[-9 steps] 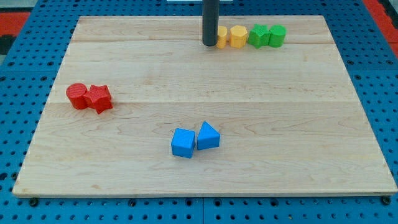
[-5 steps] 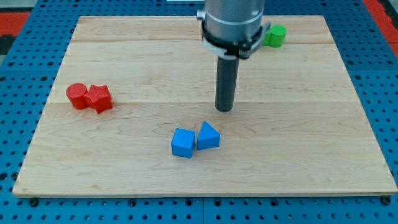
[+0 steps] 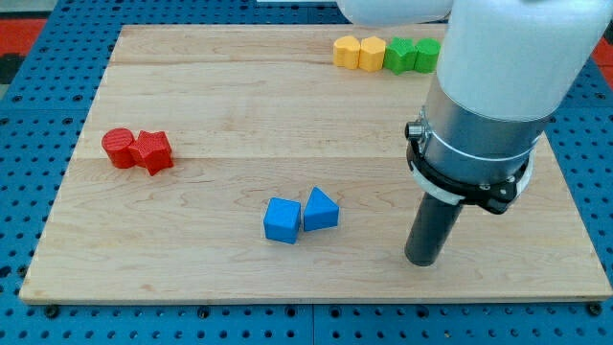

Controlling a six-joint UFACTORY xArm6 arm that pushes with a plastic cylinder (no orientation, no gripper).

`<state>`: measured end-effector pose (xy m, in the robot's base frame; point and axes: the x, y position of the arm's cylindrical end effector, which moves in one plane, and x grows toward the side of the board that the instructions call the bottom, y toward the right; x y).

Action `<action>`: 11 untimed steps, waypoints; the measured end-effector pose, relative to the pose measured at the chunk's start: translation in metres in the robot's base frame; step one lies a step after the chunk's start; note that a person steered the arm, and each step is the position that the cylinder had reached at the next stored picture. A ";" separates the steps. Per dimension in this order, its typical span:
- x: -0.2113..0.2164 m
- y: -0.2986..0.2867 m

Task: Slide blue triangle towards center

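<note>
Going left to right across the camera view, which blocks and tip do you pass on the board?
Red round block → red star-like block → blue cube → blue triangle → first yellow block → second yellow block → first green block → my tip, right of both blue blocks. The second green block overlaps the tip's position, so it is omitted.

Arm upright at view's right (rod vertical), my tip touching board.
</note>
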<state>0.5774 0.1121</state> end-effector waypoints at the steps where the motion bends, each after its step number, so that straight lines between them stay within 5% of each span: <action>1: 0.000 -0.057; 3: 0.000 -0.086; 6: -0.173 -0.087; 7: -0.188 -0.086; 8: -0.132 -0.069; 11: -0.049 -0.100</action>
<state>0.5281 0.0118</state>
